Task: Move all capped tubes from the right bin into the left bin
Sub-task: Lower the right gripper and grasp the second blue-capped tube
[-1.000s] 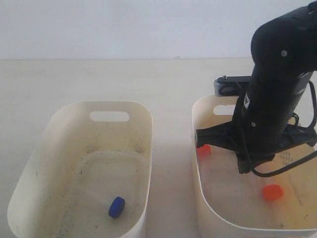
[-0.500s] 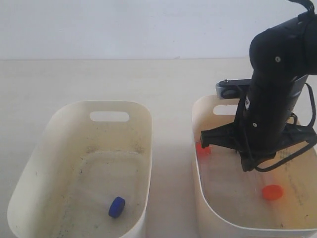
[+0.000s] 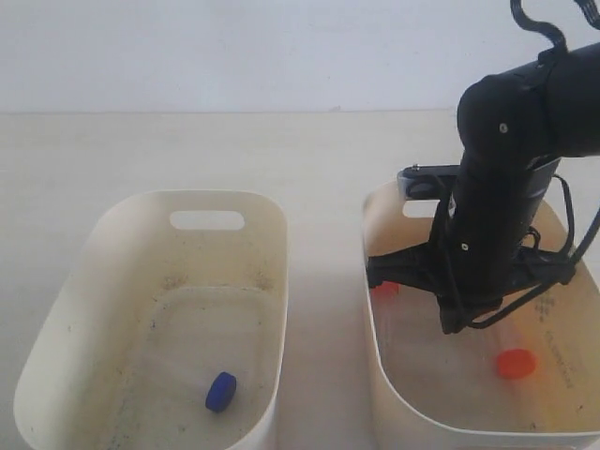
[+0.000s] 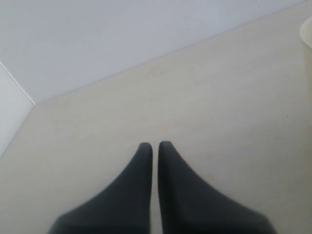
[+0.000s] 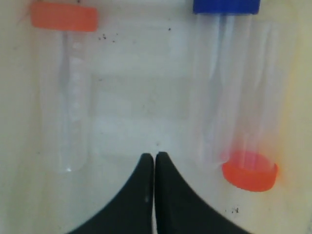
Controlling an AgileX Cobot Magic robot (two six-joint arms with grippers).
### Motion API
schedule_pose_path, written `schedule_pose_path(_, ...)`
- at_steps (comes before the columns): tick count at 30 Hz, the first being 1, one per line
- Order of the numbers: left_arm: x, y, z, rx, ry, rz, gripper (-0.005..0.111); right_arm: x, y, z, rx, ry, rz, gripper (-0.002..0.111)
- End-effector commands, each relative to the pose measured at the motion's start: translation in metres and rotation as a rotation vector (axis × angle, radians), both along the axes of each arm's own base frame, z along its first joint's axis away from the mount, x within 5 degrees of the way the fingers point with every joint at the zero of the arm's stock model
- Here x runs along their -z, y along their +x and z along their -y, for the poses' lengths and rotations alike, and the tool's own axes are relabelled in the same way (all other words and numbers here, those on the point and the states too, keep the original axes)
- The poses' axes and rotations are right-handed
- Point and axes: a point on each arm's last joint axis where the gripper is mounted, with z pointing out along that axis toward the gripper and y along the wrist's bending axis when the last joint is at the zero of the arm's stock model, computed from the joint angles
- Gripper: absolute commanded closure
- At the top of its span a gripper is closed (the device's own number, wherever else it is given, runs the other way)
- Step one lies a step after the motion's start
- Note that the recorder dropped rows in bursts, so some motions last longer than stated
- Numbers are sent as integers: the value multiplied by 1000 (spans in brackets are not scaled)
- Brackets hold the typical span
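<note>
The left bin (image 3: 56,309) holds one capped tube with a dark blue cap (image 3: 221,391) on its floor. My right arm (image 3: 497,225) hangs over the right bin (image 3: 405,419) and hides its own gripper in the exterior view. Two orange-red caps (image 3: 517,363) (image 3: 385,289) show in that bin. In the right wrist view the right gripper (image 5: 154,156) is shut and empty, just above the bin floor. It sits between an orange-capped tube (image 5: 68,97) and a pair lying together: a blue-capped tube (image 5: 225,6) and an orange-capped tube (image 5: 250,170). The left gripper (image 4: 152,145) is shut and empty over bare table.
Both bins stand on a pale wooden table (image 3: 309,159) with a narrow gap between them. A white wall rises behind the table. A cream bin rim (image 4: 308,29) shows at the edge of the left wrist view. Dark specks dot both bin floors.
The right arm has shifted a little to the left and dropped slightly over the right bin. Its gripper stayed shut. The tubes have not moved.
</note>
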Motion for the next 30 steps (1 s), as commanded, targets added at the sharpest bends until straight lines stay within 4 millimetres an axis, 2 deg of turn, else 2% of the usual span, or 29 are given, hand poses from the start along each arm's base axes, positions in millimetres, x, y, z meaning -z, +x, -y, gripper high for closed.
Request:
schedule_pose_path(1,-1,0,0,5,-12,6,102,6,0,0,-6,2,-13,108)
schedule_pose_path(7,-1,0,0,5,-12,6,102,15,-5,3,-9,4,-5,108)
schedule_pose_path(21,-1,0,0,5,-12,6,102,14,-2,4,-111,-21,33,106)
schedule_pose_path(22,-1,0,0,5,-12,6,102,14,-1,5,-113,-24,34,103)
schedule_pose_path(24,-1,0,0,5,-12,6,102,14,-1,5,-120,-31,37,89)
schedule_pose_path(28,-1,0,0,5,-12,6,102,14,-1,5,-120,-32,37,46)
schedule_pose_path(30,-1,0,0,5,-12,6,102,14,-1,6,-124,-36,39,37)
